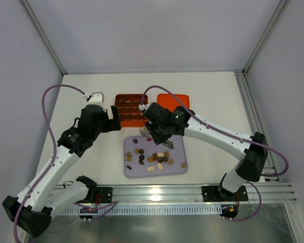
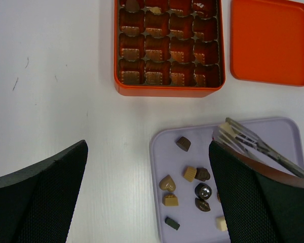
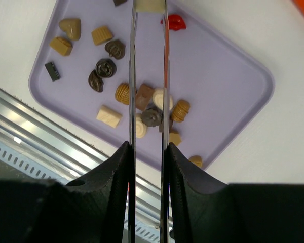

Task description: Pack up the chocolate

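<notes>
chocolate pieces (image 1: 160,155) on tray (image 1: 178,169), box (image 1: 129,110) and lid (image 1: 173,99) behind

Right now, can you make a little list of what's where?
box: orange box, near cells empty
lid: orange lid, flat beside box
tray: purple tray, loose chocolate on it
left claw: open, holding nothing
right claw: gripping tongs, cream piece between their tips
</notes>
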Robot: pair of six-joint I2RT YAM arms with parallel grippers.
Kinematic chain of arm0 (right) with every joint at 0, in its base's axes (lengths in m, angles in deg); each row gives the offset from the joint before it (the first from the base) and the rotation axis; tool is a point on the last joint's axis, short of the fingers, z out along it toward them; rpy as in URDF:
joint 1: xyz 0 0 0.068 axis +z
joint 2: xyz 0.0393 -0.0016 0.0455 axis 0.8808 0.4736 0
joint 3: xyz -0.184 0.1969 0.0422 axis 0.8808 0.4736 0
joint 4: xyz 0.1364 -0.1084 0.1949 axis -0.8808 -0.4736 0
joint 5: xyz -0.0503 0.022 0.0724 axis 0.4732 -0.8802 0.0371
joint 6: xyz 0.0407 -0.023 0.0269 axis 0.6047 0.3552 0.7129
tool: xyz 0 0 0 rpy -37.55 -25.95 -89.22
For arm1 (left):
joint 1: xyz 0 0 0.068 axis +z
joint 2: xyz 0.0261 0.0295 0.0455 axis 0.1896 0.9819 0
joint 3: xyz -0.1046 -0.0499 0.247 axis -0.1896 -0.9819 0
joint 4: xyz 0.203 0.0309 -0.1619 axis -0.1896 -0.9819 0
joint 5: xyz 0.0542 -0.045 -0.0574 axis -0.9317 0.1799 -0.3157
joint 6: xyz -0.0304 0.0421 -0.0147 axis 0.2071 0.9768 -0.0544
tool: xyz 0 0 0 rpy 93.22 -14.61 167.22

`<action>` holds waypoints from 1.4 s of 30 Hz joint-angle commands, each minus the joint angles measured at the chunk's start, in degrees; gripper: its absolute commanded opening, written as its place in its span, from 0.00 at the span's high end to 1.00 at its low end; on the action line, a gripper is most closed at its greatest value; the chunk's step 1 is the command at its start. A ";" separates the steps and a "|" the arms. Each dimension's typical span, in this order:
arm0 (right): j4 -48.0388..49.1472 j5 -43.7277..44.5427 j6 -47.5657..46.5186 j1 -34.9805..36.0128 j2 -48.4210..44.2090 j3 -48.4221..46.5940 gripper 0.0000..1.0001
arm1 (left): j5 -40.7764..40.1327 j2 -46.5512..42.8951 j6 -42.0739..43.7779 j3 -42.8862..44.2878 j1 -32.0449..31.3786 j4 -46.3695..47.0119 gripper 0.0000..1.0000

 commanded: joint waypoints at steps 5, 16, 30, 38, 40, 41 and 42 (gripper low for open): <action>5.65 2.01 -4.51 -7.59 6.87 -11.39 0.71 | 0.71 -0.19 -0.50 -0.27 0.41 1.25 0.00; 11.99 2.62 -6.89 -14.29 23.93 -28.09 0.71 | 1.51 0.42 -0.50 -0.44 0.41 1.43 0.00; 15.42 2.10 -5.75 -15.70 31.76 -32.85 0.69 | 1.68 0.86 -0.59 -0.36 0.41 1.60 0.00; 16.03 1.92 -5.58 -15.70 31.06 -31.88 0.62 | 1.68 0.95 -0.59 -0.27 0.50 1.60 0.00; 15.86 2.01 -5.66 -15.78 31.23 -32.23 0.61 | 1.60 0.86 -0.50 -0.36 0.50 1.60 0.00; 15.77 1.92 -5.58 -15.61 31.41 -32.24 0.61 | 1.59 0.86 -0.50 -0.27 0.50 1.60 0.00; 15.77 1.92 -5.66 -15.70 31.41 -32.24 0.60 | 1.59 0.77 -0.50 -0.27 0.50 1.60 0.00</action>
